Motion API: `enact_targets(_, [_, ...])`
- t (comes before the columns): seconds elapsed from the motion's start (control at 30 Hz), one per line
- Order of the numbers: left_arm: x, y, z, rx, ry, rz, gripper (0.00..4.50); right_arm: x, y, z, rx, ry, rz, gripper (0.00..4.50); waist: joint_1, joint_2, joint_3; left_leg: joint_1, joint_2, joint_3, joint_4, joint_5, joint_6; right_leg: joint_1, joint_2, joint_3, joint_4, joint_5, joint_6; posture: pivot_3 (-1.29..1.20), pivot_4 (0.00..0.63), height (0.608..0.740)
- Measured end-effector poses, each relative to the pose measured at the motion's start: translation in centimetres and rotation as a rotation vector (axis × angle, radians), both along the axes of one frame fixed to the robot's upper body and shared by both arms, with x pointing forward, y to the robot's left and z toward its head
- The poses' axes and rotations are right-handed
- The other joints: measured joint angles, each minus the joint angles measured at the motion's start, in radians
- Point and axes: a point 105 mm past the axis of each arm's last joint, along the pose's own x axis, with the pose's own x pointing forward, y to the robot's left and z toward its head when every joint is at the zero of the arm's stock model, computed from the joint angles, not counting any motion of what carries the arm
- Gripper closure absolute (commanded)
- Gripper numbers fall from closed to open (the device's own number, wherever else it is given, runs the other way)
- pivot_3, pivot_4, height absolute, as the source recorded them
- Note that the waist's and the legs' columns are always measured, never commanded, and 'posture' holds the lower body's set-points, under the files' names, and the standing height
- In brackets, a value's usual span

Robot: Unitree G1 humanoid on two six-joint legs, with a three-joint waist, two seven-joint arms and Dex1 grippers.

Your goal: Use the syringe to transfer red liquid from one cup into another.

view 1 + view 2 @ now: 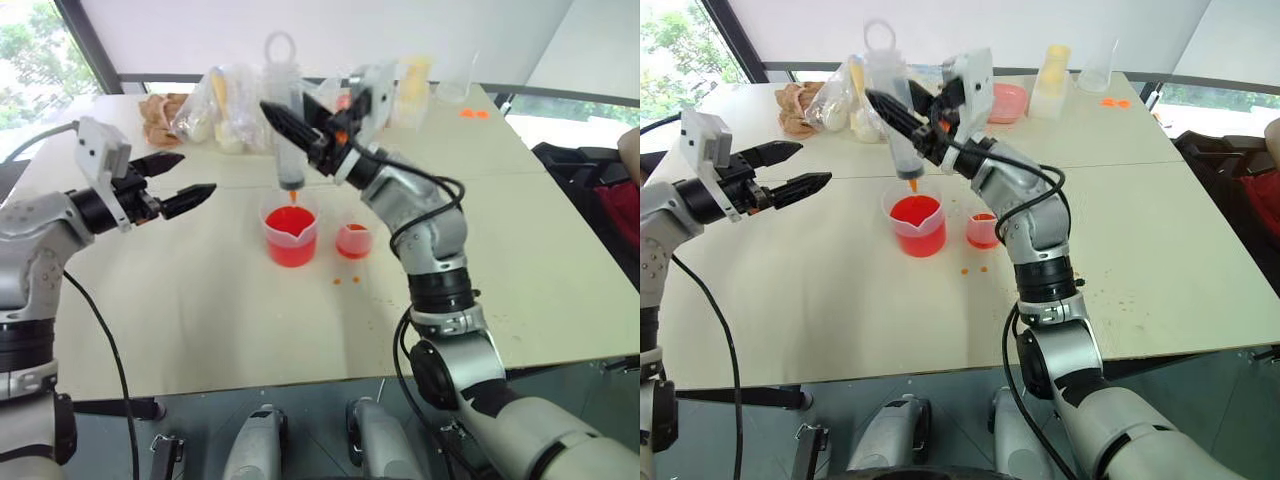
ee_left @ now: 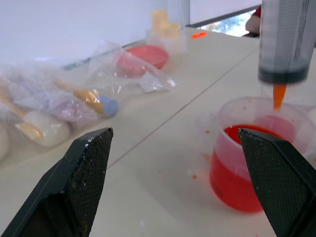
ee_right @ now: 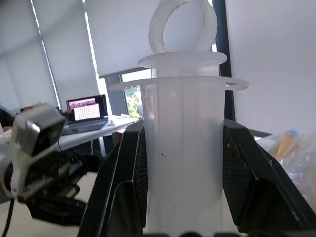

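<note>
Right tool pinches the syringe by its barrel, upright, orange tip hanging just above the beaker of red liquid on the counter; left tool is spread with nothing in it, well left of the beaker. Smaller cup sits just right of the beaker. Best move: keep the syringe vertical, dip the tip below the liquid, then have the left tool pull the ring plunger slowly, no drips.

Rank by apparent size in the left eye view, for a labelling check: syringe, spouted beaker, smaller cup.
1. syringe, tallest, held upright
2. spouted beaker
3. smaller cup, clearly narrowest
</note>
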Motion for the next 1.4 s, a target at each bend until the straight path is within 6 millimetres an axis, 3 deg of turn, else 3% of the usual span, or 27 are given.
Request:
enact_targets(0.2, [0.1,-2.1,3.0,0.027,-0.114,-0.047,0.24,-0.1,1.6,-3.8,-0.069,-0.022,-0.017,3.08,-0.011,0.000,0.000,0.001,0.000,-0.001,0.000,0.000,0.000,0.000,0.001,0.000,0.001,0.000,0.000,0.00,0.150,0.740])
enact_targets(0.37, [0.0,-3.5,4.3,0.034,-0.157,-0.096,0.24,-0.2,2.0,-3.9,-0.068,-0.056,-0.028,3.08,-0.011,0.000,0.000,0.001,0.000,-0.001,0.000,0.000,0.000,0.000,0.001,0.000,0.001,0.000,0.000,0.00,0.150,0.740])
enact_targets(0.7, [-0.5,-4.1,3.7,0.086,-0.127,-0.172,0.24,0.6,2.2,-5.0,-0.078,-0.037,-0.073,3.08,-0.011,0.000,0.000,0.001,0.000,-0.001,0.000,0.000,0.000,0.000,0.001,0.001,0.001,0.000,0.000,0.00,0.150,0.740])
enact_targets(0.97, [1.4,-4.9,4.4,0.112,-0.221,-0.110,0.24,0.4,2.5,-5.3,-0.083,-0.045,-0.079,3.08,-0.009,0.000,0.000,0.001,0.000,-0.001,0.000,0.000,-0.001,0.000,0.001,0.000,0.001,0.000,0.000,0.00,0.150,0.740])
enact_targets(1.27, [3.2,-6.2,3.0,0.241,-0.257,-0.103,0.24,0.8,1.9,-7.3,-0.102,0.020,-0.130,3.08,-0.010,0.000,0.000,0.001,0.000,-0.001,0.000,0.000,-0.001,0.000,0.002,0.000,0.001,0.000,0.000,0.00,0.150,0.740])
enact_targets(1.4, [3.3,-7.1,2.3,0.243,-0.249,-0.144,2.01,1.0,1.7,-7.6,-0.097,0.034,-0.151,3.08,-0.010,0.000,0.000,0.001,0.000,-0.001,0.000,0.000,-0.001,0.000,0.001,0.000,0.001,0.000,0.000,0.00,0.150,0.740])
